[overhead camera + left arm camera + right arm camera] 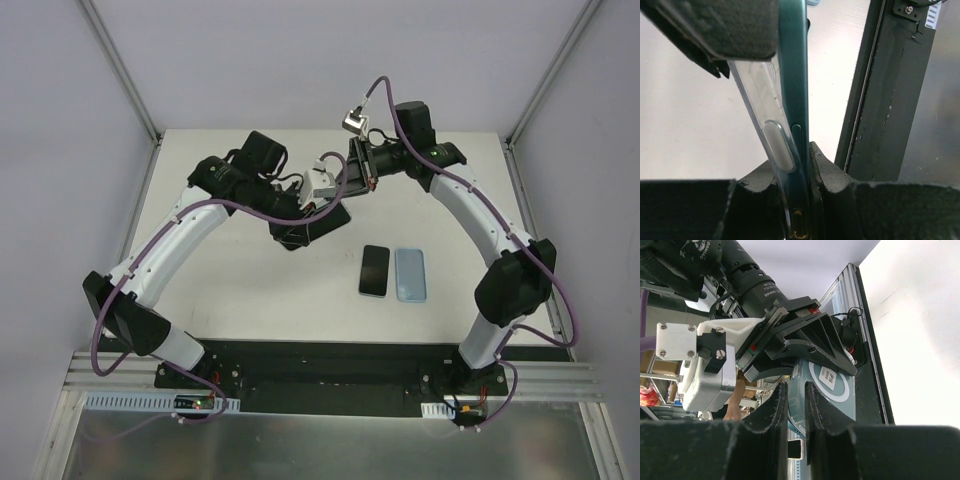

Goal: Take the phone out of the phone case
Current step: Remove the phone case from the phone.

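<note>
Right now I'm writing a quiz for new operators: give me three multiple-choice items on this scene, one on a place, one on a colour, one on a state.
1. Where is the black phone? A in the right tool; B on the table beside the light blue device; C on an arm base.
2. The side of the cased phone is: A red; B white; C teal.
3. The left tool is: A shut on the cased phone; B wide open; C out of view.
Key: B, the top view shows them side by side; C, the left wrist view shows its teal edge; A, its fingers clamp that phone's edge.
</note>
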Tool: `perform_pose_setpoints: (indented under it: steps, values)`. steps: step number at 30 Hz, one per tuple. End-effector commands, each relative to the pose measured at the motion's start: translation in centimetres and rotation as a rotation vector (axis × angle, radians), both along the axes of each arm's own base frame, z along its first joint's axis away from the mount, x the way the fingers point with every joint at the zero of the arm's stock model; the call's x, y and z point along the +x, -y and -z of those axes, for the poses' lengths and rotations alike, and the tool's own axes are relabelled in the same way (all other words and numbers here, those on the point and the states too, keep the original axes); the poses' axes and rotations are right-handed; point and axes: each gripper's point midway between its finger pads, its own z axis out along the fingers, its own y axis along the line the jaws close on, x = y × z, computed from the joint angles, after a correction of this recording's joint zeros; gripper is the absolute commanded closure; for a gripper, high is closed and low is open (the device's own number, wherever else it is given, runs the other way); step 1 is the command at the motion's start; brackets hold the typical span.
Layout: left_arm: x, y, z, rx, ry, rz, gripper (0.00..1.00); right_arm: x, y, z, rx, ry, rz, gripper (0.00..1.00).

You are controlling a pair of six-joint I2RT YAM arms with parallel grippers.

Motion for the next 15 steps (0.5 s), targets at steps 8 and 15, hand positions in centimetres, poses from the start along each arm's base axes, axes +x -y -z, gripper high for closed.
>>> perform_pose_setpoints:
  steps: [8, 15]
  values:
    - [-4.2, 2.3, -6.3, -0.216, 0.077, 0.242, 1.00, 3.0, 1.7, 4.5, -0.147, 0.137, 0.161, 1.00]
    - [-3.9, 2.0, -7.5, -0.267, 0.065, 0.230, 1.00, 2.0, 2.4, 5.1, -0.149, 0.234, 0.133, 1.00]
